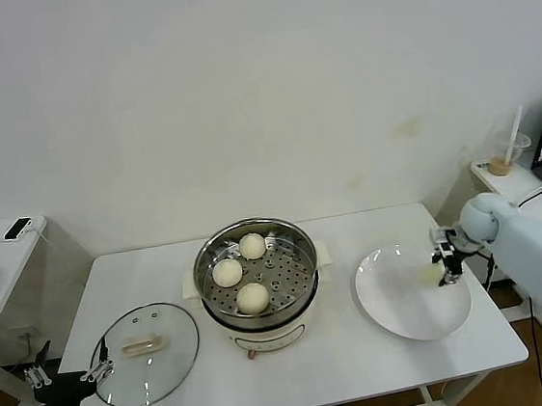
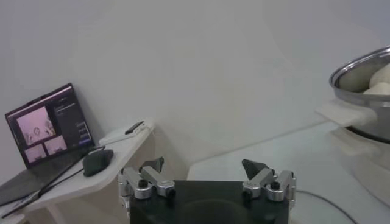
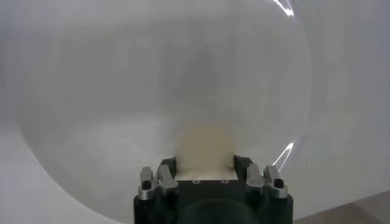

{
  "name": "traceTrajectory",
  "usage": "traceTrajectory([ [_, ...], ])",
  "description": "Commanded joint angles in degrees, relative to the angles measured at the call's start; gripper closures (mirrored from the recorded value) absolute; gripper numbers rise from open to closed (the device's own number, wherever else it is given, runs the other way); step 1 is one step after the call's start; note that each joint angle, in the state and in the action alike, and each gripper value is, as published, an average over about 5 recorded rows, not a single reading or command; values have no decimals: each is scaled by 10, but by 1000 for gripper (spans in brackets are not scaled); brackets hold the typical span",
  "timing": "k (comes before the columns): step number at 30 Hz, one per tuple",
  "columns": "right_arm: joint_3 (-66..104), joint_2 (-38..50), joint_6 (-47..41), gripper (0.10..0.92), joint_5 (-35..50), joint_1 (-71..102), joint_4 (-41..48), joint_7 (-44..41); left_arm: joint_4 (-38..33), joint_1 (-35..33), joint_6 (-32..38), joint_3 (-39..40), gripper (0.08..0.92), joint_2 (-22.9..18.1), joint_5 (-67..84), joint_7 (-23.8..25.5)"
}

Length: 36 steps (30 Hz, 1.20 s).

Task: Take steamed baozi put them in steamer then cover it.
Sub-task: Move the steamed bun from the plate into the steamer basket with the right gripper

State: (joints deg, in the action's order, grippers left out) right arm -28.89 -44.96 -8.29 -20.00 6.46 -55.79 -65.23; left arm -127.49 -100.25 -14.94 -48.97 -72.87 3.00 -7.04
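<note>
- Three small, round, smooth cream-white dough buns lie in the steamer basket: one at the back (image 1: 252, 246), one on the left (image 1: 227, 273), one at the front (image 1: 253, 297), set apart from each other.
- A fourth cream-white bun (image 1: 433, 272) sits on the right side of the flat white plate (image 1: 399, 311), between the fingers of the right end effector (image 1: 446, 267).
- The round shiny stainless-steel steamer basket (image 1: 301, 258) with perforated bottom stands uncovered on its cream-white electric pot base at mid-desk.
- The round clear glass lid (image 1: 146, 355) with metal rim lies flat on the desk, left of the steamer, cream oblong handle up.

4 baozi (image 1: 227, 273), 1 steamer (image 1: 297, 242), 1 cover (image 1: 176, 359), 1 plate (image 1: 399, 311)
</note>
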Motion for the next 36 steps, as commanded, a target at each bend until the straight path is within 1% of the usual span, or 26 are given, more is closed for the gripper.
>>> traceTrajectory([
  [1,-133,30,-56,427,120,-162,-121,-12,-2,0,-1,0,177,0,1,0],
  [6,-214,18,-83,423,192,-276,-178,-10,-4,0,0,-1,177,1,2,0],
  [11,-282,-19,-121,419,279,-374,-226,12,-2,3,0,-1,177,3,4,0],
  [15,-316,-56,-161,415,339,-408,-255,40,0,5,0,-2,177,4,4,0],
  [20,-356,-113,-205,412,417,-415,-270,80,4,6,0,-3,177,5,4,0],
  [26,-373,-183,-239,407,457,-400,-256,113,3,5,0,-5,177,2,4,-1],
  [30,-390,-214,-260,406,460,-378,-239,133,0,5,0,-6,177,-1,4,-1],
  [36,-412,-237,-291,406,450,-339,-219,165,-2,5,0,-8,177,-4,4,-1],
])
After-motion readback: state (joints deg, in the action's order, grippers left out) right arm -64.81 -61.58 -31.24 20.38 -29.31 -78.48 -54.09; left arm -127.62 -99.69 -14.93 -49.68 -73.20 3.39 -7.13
